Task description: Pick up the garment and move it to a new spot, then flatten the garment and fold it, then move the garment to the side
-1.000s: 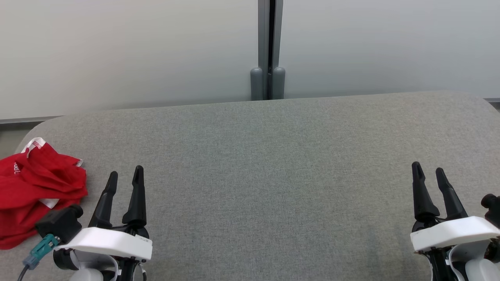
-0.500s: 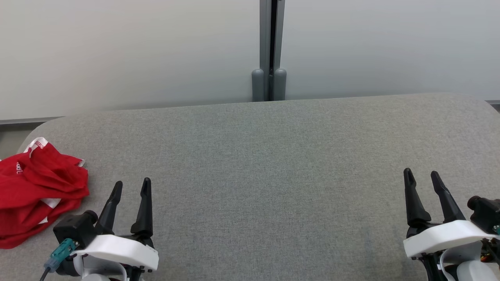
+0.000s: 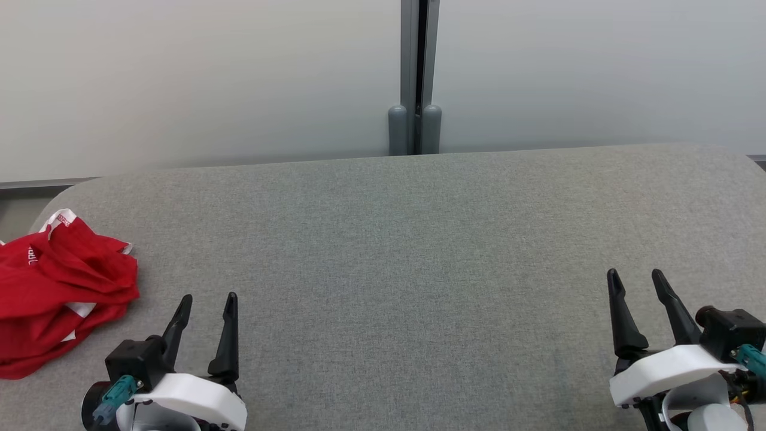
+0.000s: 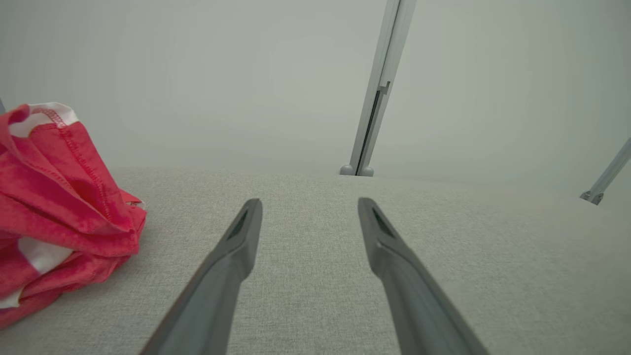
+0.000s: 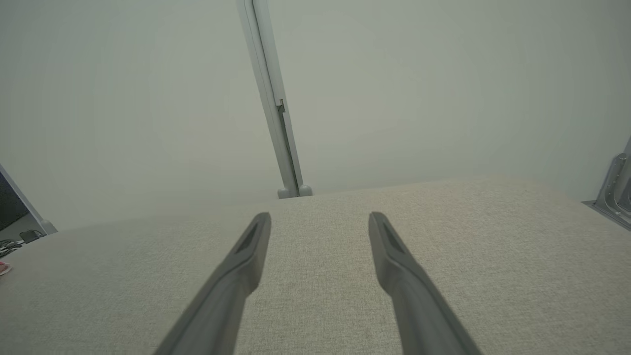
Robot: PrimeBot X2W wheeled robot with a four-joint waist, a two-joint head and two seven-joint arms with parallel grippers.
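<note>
Saw a grey fabric-covered table (image 3: 419, 239) with rounded far corners, backed by pale wall panels (image 3: 179, 78). Noted a grey vertical post (image 3: 409, 60) at the panels' joint, ending in two rounded caps (image 3: 397, 129) just behind the table's far edge. Glimpsed a metal bracket (image 5: 617, 190) at the right.

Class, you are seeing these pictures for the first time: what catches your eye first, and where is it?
A crumpled red garment with white trim lies at the left edge of the grey table. The left gripper stands open beside it, the right gripper open at the near right, both empty.
</note>
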